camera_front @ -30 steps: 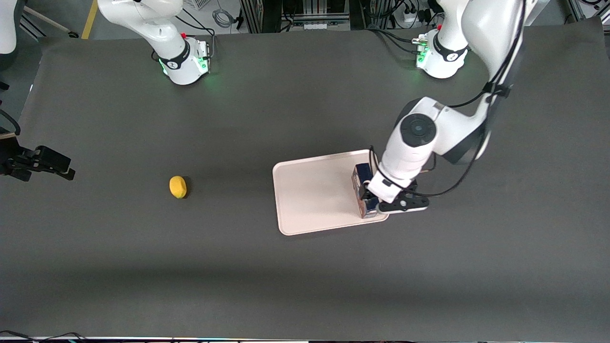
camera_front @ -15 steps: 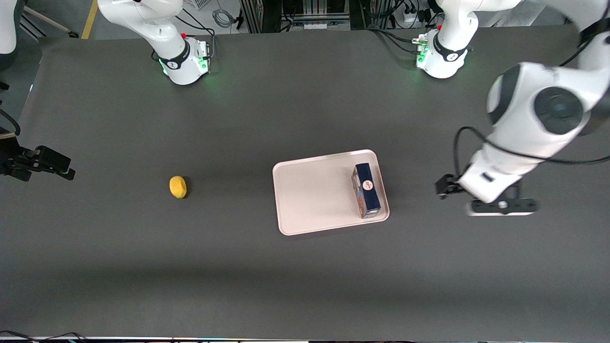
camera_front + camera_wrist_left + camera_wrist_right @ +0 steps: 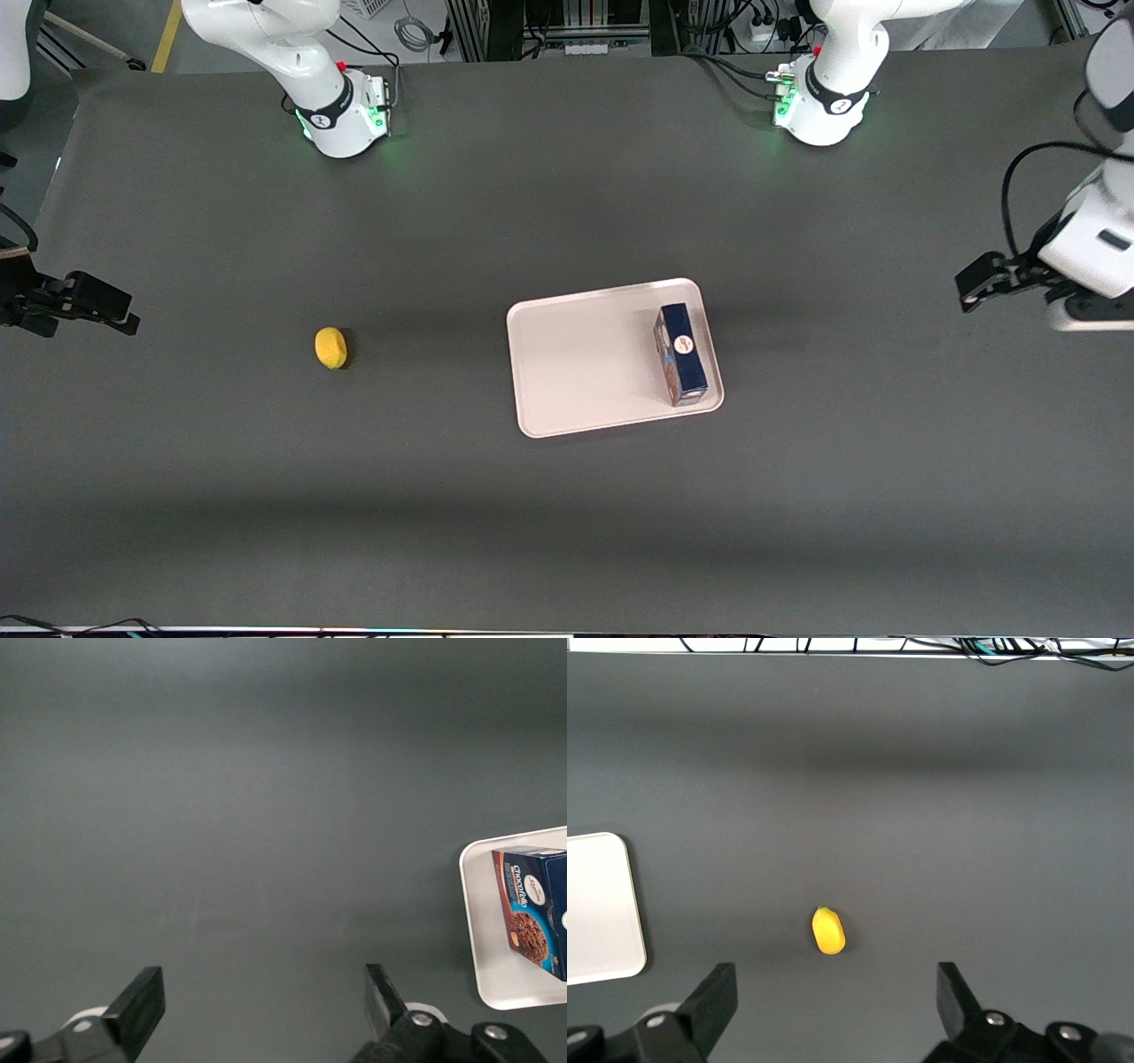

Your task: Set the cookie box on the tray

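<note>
The box [image 3: 683, 354] already lies on the tray [image 3: 585, 363] at its working-arm end, and the gripper [image 3: 264, 1010], wide open and empty, hangs well apart, so nothing looks left.

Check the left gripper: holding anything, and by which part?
Nothing is held. The left gripper is open over bare table toward the working arm's end; the dark navy-blue oblong cookie box lies on the pale pinkish-white rectangular tray.
</note>
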{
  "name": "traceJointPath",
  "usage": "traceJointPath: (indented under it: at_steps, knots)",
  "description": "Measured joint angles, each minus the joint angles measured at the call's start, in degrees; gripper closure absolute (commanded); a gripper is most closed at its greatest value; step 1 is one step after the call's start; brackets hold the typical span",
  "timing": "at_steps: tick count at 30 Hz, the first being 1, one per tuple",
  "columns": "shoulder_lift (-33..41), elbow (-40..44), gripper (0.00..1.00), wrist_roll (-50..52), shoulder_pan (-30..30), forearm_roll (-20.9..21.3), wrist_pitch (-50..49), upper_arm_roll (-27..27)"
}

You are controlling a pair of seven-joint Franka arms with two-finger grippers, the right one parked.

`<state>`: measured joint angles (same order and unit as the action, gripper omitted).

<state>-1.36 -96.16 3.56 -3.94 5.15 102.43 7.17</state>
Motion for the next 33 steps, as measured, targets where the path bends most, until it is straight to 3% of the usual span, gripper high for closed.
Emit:
traceJointPath:
  at_steps: [9, 17, 33]
  knots:
    - [3.82, -1.08, 0.0, -1.33, -0.11, -0.44, -3.08, -1.61]
    - [4.48, -1.58, 0.0, -2.6, -0.1, -4.08, -4.47, -1.42]
    - [4.48, -2.07, 0.0, -3.39, -0.1, -4.6, -4.93, -1.06]
